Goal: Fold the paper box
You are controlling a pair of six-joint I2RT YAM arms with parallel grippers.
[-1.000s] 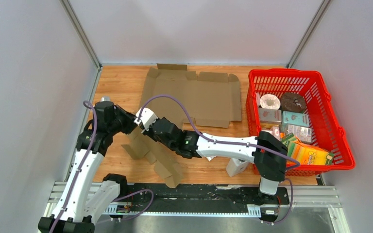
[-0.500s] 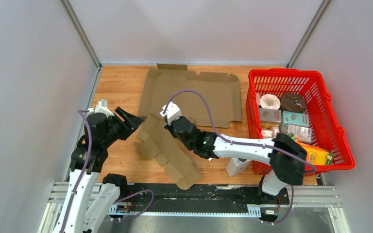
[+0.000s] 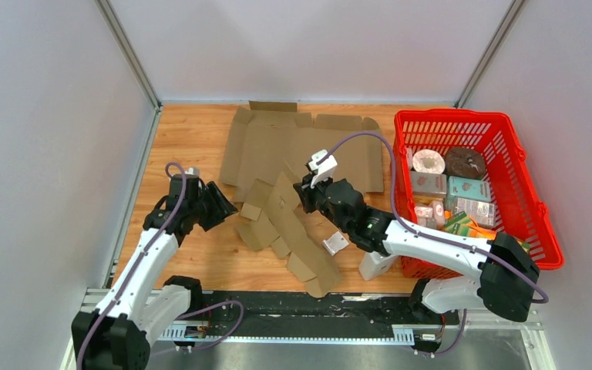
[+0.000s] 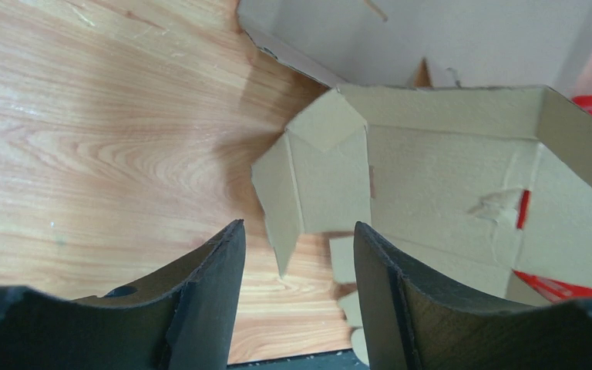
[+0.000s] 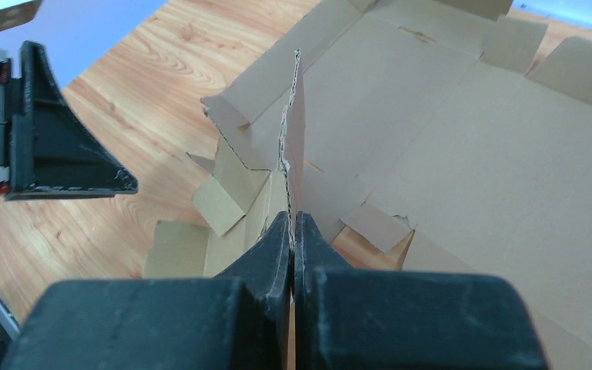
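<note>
right pincer reaches forward, clamped on the paper box; left pincer gapes beside it.

Left gripper parted; right gripper pinched tight, its arm stretched leftward.

We see a red basket of goods on a wooden table

At the table's right side we find the red plastic basket, holding a white roll beside a dark brown round thing, a teal box nearer us, and an orange carton at its near corner. We note a small white scrap on the wood, left of the basket.
</note>
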